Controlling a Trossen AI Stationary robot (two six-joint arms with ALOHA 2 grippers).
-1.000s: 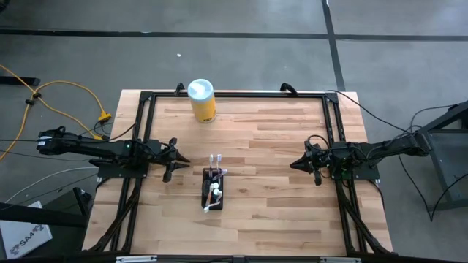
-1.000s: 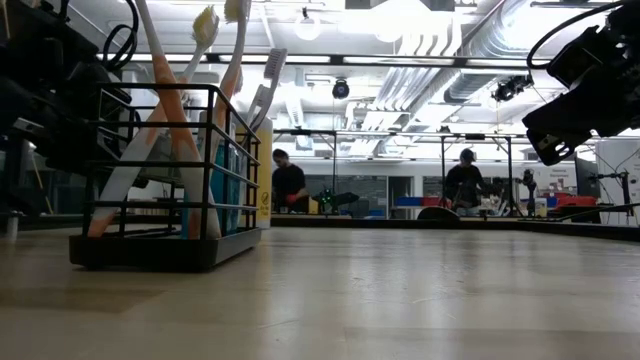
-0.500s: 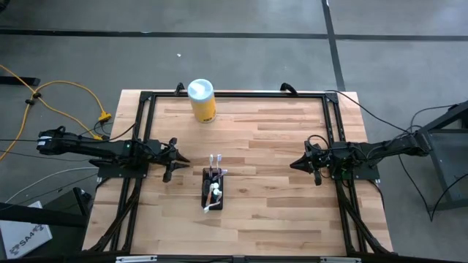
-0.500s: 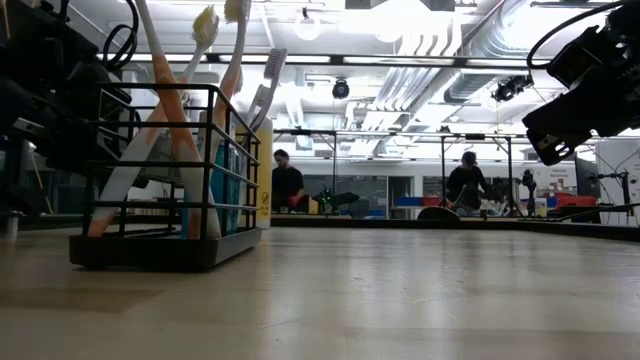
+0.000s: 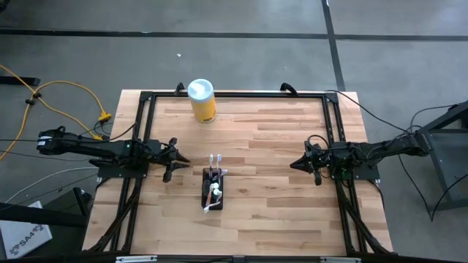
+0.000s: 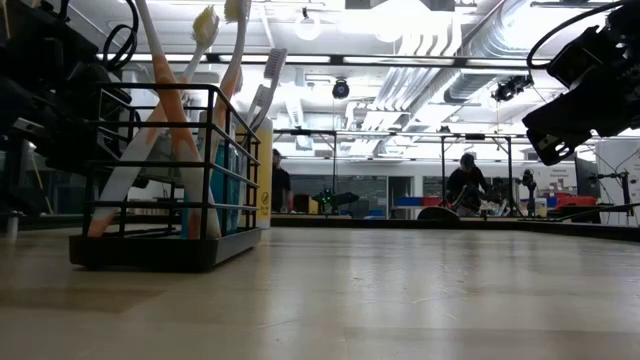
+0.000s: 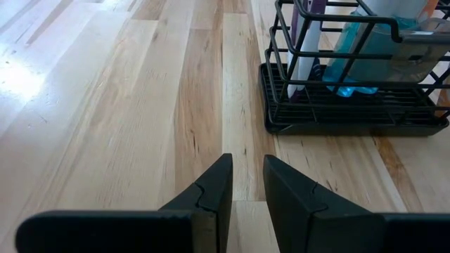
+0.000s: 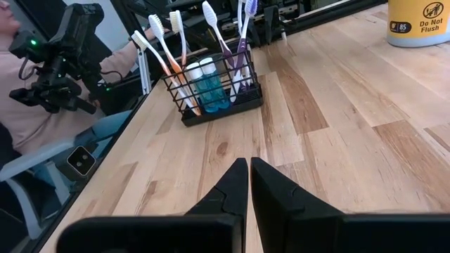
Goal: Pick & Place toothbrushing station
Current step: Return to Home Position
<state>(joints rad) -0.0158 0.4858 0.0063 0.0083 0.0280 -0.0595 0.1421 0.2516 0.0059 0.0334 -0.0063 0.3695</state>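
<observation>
The toothbrushing station (image 5: pixel 214 188) is a small black wire rack holding several toothbrushes and two blue bottles. It stands by its flat base on the wooden table, a little near of the middle, and also shows in the low view (image 6: pixel 160 185), the left wrist view (image 7: pixel 344 95) and the right wrist view (image 8: pixel 211 81). My left gripper (image 5: pixel 180 158) hovers to the station's left and slightly farther back. Its fingers (image 7: pixel 247 184) stand a narrow gap apart and hold nothing. My right gripper (image 5: pixel 292 164) hovers at the table's right side, shut (image 8: pixel 249 169) and empty.
A yellow canister with a white lid (image 5: pixel 202 100) stands at the table's far edge, left of centre. A black frame (image 5: pixel 234 95) runs around the table top. A person sits beyond the table's near side. More people stand in the room behind (image 6: pixel 465 180).
</observation>
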